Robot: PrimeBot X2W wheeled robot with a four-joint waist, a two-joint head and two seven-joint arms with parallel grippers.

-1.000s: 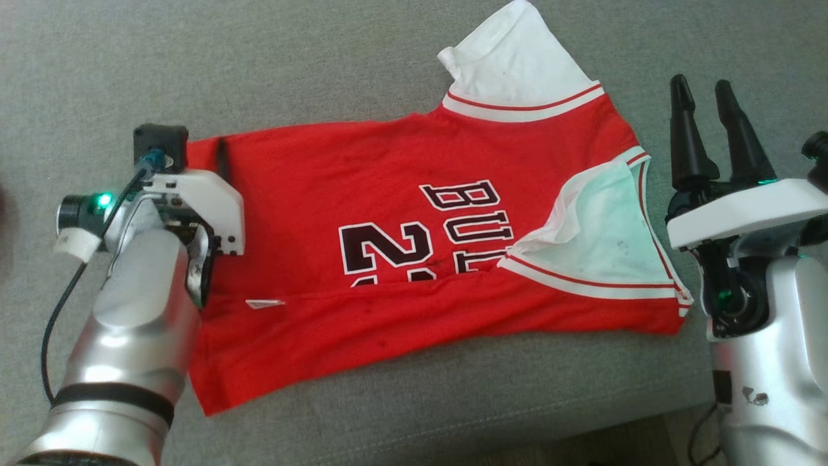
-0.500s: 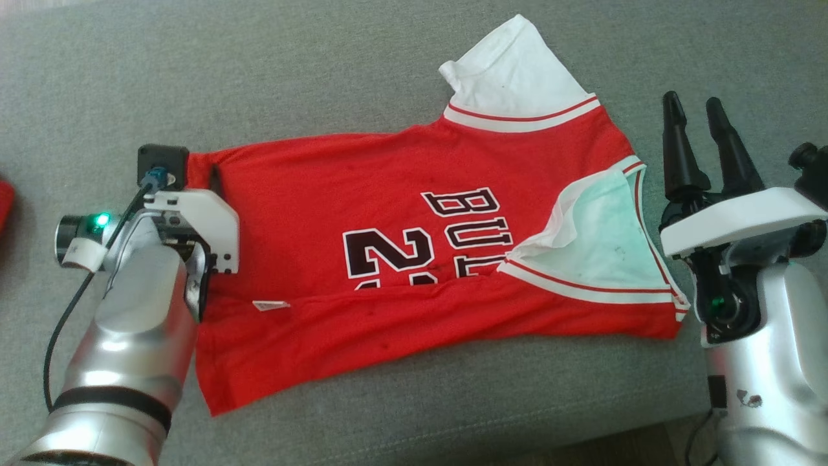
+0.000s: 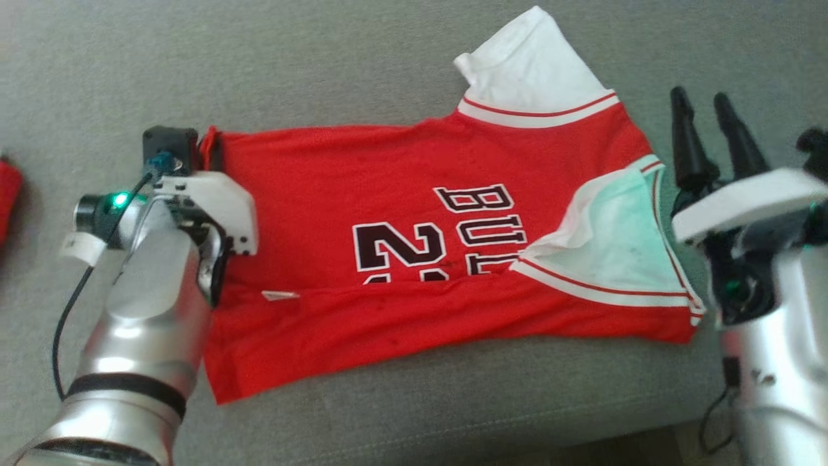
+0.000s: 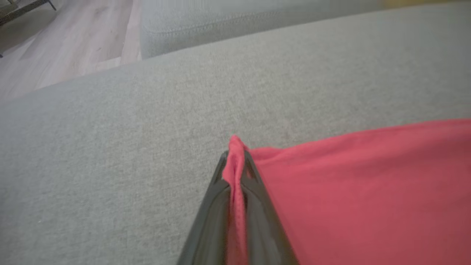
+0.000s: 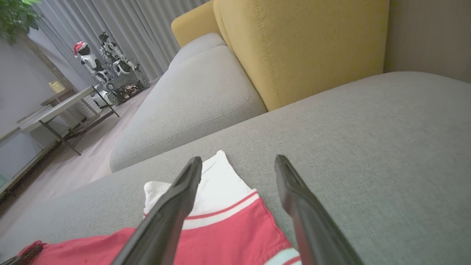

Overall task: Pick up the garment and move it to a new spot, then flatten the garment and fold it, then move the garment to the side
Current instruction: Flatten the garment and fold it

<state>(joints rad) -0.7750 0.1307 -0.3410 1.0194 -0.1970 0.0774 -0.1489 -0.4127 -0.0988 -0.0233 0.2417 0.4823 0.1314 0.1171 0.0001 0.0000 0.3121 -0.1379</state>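
grey fabric sofa seat (image 3: 362, 71) | yellow upholstered back cushion (image 5: 301, 48) | pale-topped metal-legged desk (image 5: 59, 108) | small red item, possibly cloth (image 3: 8, 197)

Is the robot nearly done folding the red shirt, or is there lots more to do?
About partway. The red shirt lies spread on the grey sofa, its near edge already folded up over part of the number. Right now the left gripper is shut on a hem corner, and the right gripper hangs open beside the neck end. More folding and moving it aside are not yet done.
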